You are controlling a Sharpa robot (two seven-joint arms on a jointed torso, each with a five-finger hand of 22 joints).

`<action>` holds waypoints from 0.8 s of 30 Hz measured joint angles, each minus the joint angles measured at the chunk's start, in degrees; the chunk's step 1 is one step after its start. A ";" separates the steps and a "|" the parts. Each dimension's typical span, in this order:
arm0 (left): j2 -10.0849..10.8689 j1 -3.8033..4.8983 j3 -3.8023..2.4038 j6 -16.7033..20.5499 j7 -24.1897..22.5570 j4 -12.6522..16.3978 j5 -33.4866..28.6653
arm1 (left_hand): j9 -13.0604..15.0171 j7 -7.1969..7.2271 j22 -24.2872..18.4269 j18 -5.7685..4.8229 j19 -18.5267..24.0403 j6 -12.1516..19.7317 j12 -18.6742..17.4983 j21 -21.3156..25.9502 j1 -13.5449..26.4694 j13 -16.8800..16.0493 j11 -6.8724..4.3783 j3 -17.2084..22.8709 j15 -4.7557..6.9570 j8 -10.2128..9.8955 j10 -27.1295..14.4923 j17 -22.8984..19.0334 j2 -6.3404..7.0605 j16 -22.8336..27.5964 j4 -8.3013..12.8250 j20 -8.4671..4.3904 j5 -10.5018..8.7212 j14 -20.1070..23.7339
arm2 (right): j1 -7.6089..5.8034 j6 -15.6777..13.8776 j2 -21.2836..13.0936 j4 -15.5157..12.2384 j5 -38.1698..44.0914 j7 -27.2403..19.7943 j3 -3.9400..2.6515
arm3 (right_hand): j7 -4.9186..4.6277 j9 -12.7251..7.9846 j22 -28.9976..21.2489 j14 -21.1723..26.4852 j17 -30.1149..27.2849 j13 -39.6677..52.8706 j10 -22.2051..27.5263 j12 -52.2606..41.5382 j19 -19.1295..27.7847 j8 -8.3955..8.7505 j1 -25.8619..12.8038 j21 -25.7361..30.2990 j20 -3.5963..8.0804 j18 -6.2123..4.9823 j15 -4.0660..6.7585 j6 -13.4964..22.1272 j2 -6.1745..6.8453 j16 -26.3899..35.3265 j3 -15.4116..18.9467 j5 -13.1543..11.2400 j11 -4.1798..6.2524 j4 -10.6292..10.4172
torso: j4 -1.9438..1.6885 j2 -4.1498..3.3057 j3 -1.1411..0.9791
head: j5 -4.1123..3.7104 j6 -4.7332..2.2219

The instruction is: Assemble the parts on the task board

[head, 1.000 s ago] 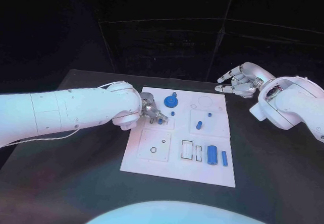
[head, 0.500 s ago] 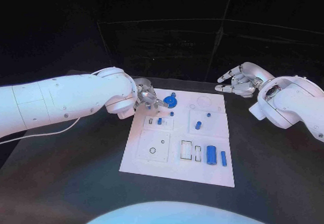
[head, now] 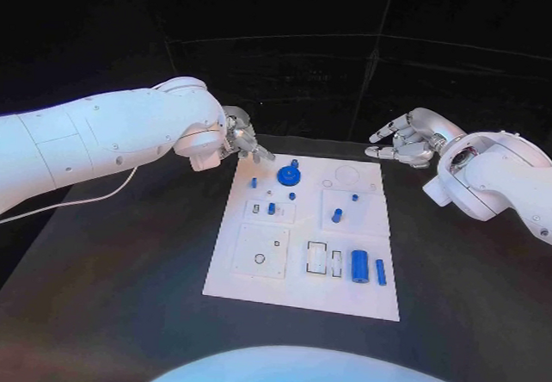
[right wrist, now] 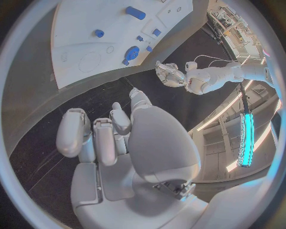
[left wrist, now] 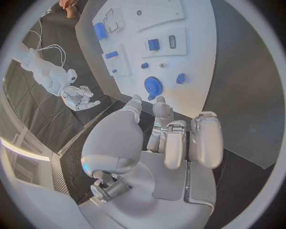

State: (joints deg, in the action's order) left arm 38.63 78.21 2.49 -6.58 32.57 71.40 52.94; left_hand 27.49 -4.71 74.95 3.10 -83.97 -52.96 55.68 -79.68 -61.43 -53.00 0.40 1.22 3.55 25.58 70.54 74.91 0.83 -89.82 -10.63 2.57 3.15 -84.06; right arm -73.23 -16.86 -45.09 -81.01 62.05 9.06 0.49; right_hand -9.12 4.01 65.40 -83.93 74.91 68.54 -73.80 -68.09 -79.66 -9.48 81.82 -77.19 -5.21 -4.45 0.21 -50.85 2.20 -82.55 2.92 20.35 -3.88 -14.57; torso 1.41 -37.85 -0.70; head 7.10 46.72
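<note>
1. Black bench (head: 96, 302), wide and dark, carrying everything below.
2. White task board (head: 298, 289), flat at mid-bench, long side running away from the robot.
3. Left hand (head: 238, 137), raised just off the board's far left corner. Fingers released and apart, grasping nothing.
4. Right hand (head: 401, 137), parked off the far right corner, well apart from the parts. Fingers loose and empty.
5. Blue gear (head: 290, 175), round, near the board's far left edge, closest part to the left hand.
6. Blue cylinder (head: 361, 264), lying at the near right beside outlined rectangular slots, with a thin blue bar (head: 380, 271) just beside it.
7. Small blue peg (head: 337, 215) at mid-board. Two more, (head: 272, 208) and (head: 253, 182), on the left half.
8. Step in hand, judged: left hand between parts, choosing the next pick.
9. To do it well: come down straight over one part, fingers wide. Close on opposite sides. Avoid brushing the neighbouring pegs. Lift clear before travelling. Line up above the matching recess, then press down squarely.
</note>
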 measured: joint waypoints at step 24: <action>-8.59 -0.60 2.54 -7.95 0.72 -14.67 5.06 | 0.17 0.92 -0.02 0.00 0.00 -2.56 1.80 -0.52 0.49 -1.37 -0.82 -4.07 0.00 1.05 1.23 0.00 -1.27 0.00 -2.47 0.00 0.00 0.01 | 0.00 0.01 0.49 0.08 -0.06 -0.10 0.00 | 0.00 0.01 -0.05 0.00 0.02 -0.01 0.00 0.00 0.00 0.00 -0.03 0.00 0.00 0.00 0.00 0.00 -0.03 0.00 0.00 0.29 0.00 0.00 | -0.02 -0.05 0.09 | 0.60 -0.16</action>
State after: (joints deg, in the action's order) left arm 30.04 77.61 5.03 -14.53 33.29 56.73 57.99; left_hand 27.65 -3.79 74.93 3.10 -83.97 -55.51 57.48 -80.20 -60.94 -54.37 -0.42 -2.85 3.56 26.63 71.77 74.91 -0.44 -89.82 -13.10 2.57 3.15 -84.05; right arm -73.23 -16.85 -44.59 -80.94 61.99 8.96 0.49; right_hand -9.12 4.02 65.35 -83.93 74.93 68.53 -73.80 -68.09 -79.66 -9.48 81.79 -77.19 -5.21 -4.44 0.21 -50.85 2.16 -82.55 2.92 20.64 -3.88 -14.57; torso 1.39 -37.90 -0.61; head 7.70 46.56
